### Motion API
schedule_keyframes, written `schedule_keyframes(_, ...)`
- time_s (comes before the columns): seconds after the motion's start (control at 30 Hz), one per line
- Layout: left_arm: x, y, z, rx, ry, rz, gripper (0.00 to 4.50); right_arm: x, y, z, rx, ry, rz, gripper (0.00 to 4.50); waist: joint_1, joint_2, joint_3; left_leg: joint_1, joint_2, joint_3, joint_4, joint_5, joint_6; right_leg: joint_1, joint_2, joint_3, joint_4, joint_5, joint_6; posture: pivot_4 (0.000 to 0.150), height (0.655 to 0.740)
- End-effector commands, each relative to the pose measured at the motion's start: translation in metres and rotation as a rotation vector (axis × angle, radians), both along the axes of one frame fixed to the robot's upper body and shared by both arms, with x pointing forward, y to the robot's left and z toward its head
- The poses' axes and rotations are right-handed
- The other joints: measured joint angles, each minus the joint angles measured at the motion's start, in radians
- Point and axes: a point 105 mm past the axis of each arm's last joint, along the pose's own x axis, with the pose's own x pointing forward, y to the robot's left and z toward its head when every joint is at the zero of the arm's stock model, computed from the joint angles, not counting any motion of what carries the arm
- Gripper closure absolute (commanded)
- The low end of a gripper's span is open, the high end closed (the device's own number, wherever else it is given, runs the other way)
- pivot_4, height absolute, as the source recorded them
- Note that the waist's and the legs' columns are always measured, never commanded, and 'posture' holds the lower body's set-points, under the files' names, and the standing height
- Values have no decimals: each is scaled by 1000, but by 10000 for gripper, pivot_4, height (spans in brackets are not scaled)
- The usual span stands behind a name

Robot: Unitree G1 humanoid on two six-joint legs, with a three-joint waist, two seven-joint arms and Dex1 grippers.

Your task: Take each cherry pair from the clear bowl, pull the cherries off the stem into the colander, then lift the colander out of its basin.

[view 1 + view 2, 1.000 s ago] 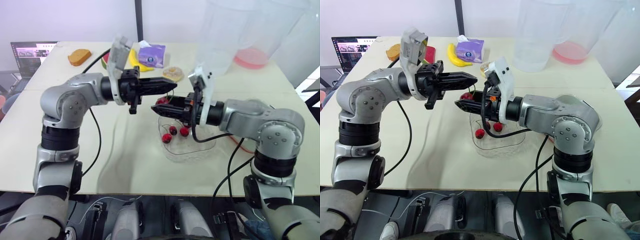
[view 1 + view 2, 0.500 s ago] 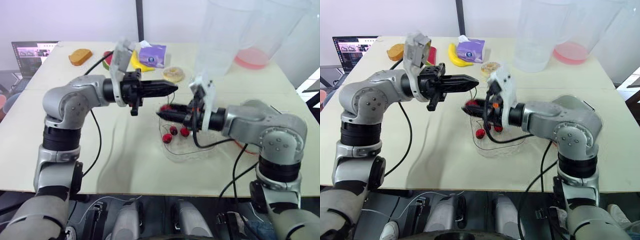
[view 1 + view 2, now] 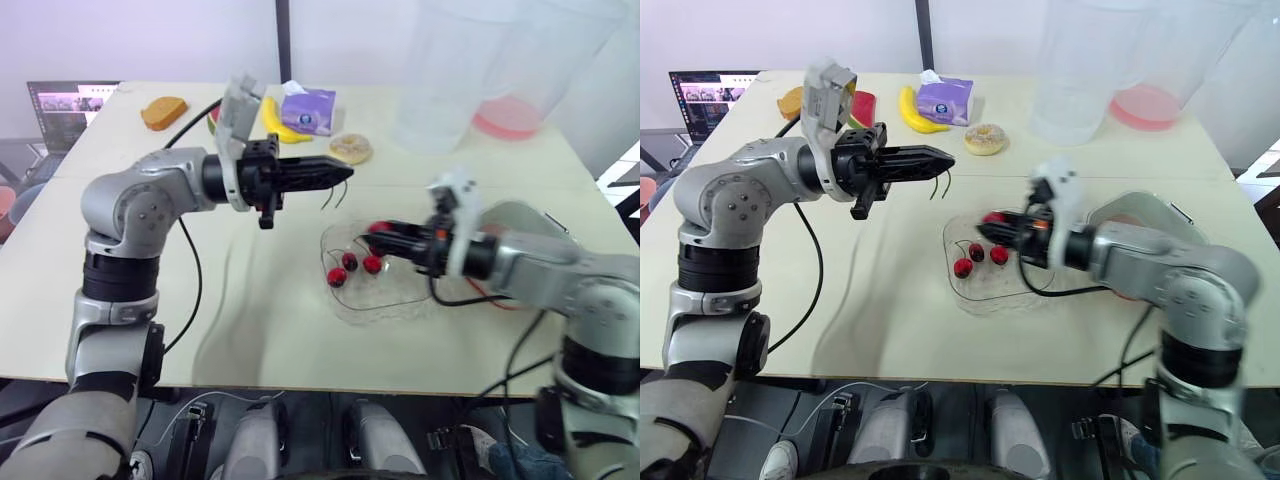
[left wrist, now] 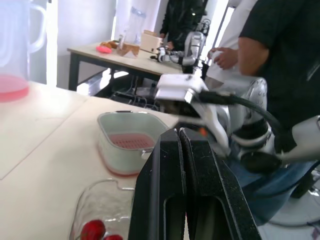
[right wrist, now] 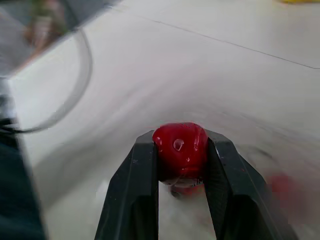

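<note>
Right hand [image 5: 180, 141] back, cherry [image 5: 179, 152] between fingers [image 5: 135, 175]

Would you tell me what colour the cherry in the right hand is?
The cherry is glossy red, clearest in the right wrist view.

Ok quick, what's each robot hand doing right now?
Left gripper: shut on a cherry stem.
Right gripper: shut on a red cherry.
</note>
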Motion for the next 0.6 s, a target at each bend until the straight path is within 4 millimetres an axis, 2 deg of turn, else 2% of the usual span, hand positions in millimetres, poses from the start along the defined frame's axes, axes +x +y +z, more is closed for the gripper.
schedule_keyframes(0.03, -8, 0, 9, -17, -43, -16, 45000, 3, -51, 16, -40, -88, -228, 37302, -5, 0, 0, 0, 0, 0, 0, 0, 0, 0, 0, 0, 0, 0, 0, 1500, 7400)
schedule_keyframes(0.13, -10, -1, 7, -14, -39, -17, 45000, -2, -92, 7, -134, -71, -404, 37302, -12, 0, 0, 1, 2, 0, 0, 0, -1, 0, 2, 1, 1, 0, 0, 1500, 7400)
schedule_keyframes(0.17, -10, -1, 6, -13, -38, -18, 45000, -4, -99, 2, -163, -59, -436, 37302, -13, 0, 0, 2, 2, 0, -1, 1, -1, 0, 3, 1, 1, 0, 0, 1500, 7400)
schedule_keyframes(0.4, -10, -1, 5, -9, -38, -17, 45000, -2, -98, -15, -168, -47, -454, 37302, -11, 1, 0, 3, 3, -1, -1, 2, -4, 0, 6, 2, 2, 0, 0, 1500, 7400)
schedule_keyframes(0.43, -9, -1, 5, -8, -39, -17, 45000, -1, -99, -15, -164, -49, -457, 27628, -10, 1, 0, 3, 3, -1, -1, 2, -4, 0, 6, 2, 2, 0, 0, 1500, 7400)
schedule_keyframes(0.47, -9, -1, 5, -8, -40, -16, 45000, -1, -99, -14, -157, -52, -459, 25110, -9, 1, 0, 2, 2, -1, -1, 2, -4, 0, 6, 2, 2, 0, 0, 1500, 7400)
schedule_keyframes(0.6, -8, 0, 5, -6, -43, -11, 45000, -2, -97, 2, -127, -106, -446, 5877, -6, 1, 0, 2, 2, -1, -1, 2, -4, 0, 5, 2, 2, 0, 0, 1500, 7400)
